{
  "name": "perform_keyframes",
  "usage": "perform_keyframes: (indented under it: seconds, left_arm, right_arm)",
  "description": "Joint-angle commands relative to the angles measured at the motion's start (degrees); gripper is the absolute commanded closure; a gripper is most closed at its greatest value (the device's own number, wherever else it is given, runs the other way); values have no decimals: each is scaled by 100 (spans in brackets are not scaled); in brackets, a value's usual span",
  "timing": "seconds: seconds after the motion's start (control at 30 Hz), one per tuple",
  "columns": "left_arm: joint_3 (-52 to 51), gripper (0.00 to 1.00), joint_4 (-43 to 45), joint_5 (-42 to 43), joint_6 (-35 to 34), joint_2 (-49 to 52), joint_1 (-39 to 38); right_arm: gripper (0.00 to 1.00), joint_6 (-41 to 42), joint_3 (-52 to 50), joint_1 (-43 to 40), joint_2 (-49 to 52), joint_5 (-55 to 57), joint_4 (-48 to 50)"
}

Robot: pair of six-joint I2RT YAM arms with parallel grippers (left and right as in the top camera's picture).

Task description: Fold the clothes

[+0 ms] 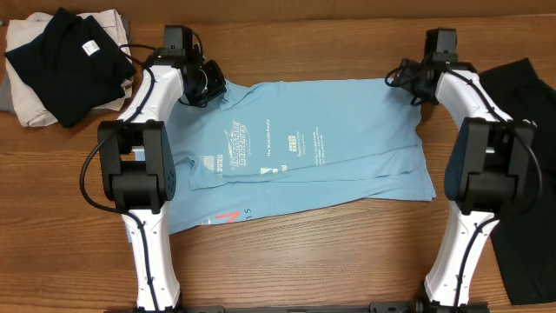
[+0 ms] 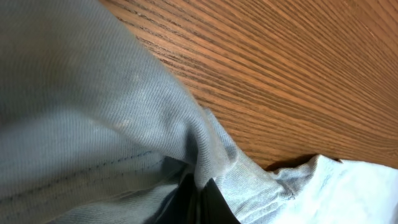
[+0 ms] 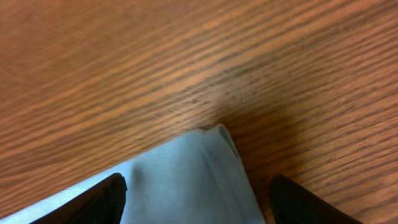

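A soft, light blue T-shirt (image 1: 330, 130) with white letters is spread in the middle of the overhead picture, on a grainy brown wooden table (image 1: 287, 261). Its upper left edge is pinched tight by the left claw (image 1: 205, 84). The right claw (image 1: 408, 78) is held apart around the thin upper right corner. A fold seems to be getting set up. Next, that corner must be squeezed and both edges lifted together.

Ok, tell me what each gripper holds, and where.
Left gripper pinches the T-shirt, far left edge; right gripper holds nothing, open around the far right corner.
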Motion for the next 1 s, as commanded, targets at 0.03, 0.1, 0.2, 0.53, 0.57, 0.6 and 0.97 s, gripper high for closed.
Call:
perform_keyframes:
  seconds: [0.03, 0.1, 0.2, 0.53, 0.57, 0.6, 0.97]
  left_arm:
    - [76, 96, -24, -26, 199, 72, 0]
    - [76, 96, -24, -26, 199, 72, 0]
    - [76, 96, -26, -24, 199, 72, -4]
    - [76, 96, -22, -26, 199, 72, -4]
    - [76, 96, -22, -26, 199, 72, -4]
    - [76, 96, -22, -24, 199, 72, -4]
    - [76, 95, -22, -31, 199, 72, -4]
  right_arm:
    - [27, -26, 173, 31, 48, 282, 74]
    - [28, -131, 173, 33, 48, 275, 107]
    - [28, -133, 173, 33, 50, 275, 138]
    - [50, -116, 166, 33, 61, 273, 289]
    - [51, -103, 166, 33, 61, 275, 291]
    - [51, -103, 164, 33, 61, 275, 289]
    - [48, -103, 155, 61, 295, 273, 369]
